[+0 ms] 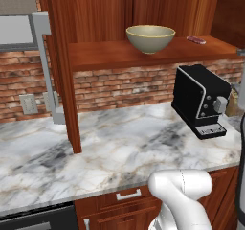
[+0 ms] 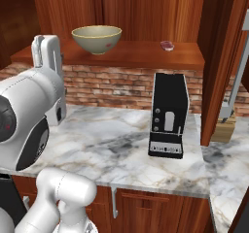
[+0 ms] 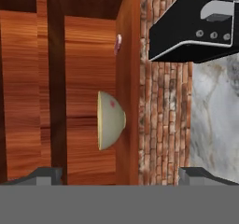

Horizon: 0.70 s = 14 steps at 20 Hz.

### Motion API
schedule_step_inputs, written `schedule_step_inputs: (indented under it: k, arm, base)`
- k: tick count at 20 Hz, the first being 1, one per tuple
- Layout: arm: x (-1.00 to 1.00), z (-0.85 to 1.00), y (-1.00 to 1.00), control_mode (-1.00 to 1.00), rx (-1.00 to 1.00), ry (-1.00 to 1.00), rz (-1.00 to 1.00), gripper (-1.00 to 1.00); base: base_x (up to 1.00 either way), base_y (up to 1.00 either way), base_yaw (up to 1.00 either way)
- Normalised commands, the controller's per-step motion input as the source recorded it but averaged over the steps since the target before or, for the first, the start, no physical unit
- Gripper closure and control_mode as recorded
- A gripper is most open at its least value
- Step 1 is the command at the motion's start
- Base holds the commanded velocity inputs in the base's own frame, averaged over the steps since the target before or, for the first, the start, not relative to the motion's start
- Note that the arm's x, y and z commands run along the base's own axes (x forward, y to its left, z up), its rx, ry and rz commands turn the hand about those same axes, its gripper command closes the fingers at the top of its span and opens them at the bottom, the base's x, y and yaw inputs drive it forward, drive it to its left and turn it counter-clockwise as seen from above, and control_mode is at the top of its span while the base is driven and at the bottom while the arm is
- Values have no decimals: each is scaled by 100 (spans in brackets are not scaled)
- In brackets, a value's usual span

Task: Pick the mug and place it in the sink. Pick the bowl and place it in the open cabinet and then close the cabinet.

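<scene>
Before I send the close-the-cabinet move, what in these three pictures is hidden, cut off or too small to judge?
- Cabinet doors: each cut off by the frame edges in both base views.
- Small pink thing on the shelf beside the bowl: too small to identify in any view.
- Gripper: hand view shows just the fingertips, spread wide, nothing between them.

Soft, even light is filling all three rendered pictures, and nothing is looking blurred or bent at the edges. The bowl (image 1: 150, 38) is casting only a faint shadow on its shelf. The cabinet (image 2: 146, 13) interior is staying darker toward the upper corners. No glare is appearing on the marble counter (image 1: 119, 147).
</scene>
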Motion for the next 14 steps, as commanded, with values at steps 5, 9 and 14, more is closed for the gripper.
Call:
schedule_step_inputs:
  k: [5,9,14]
  arm:
    - [-2,-15,-8,-100,0,1,0,-100]
    - [-15,-2,-3,-100,0,0,0,-100]
    - [-28,0,-37,-100,1,0,0,-100]
  base:
    - [0,0,0]
    - [0,0,0]
    - [0,0,0]
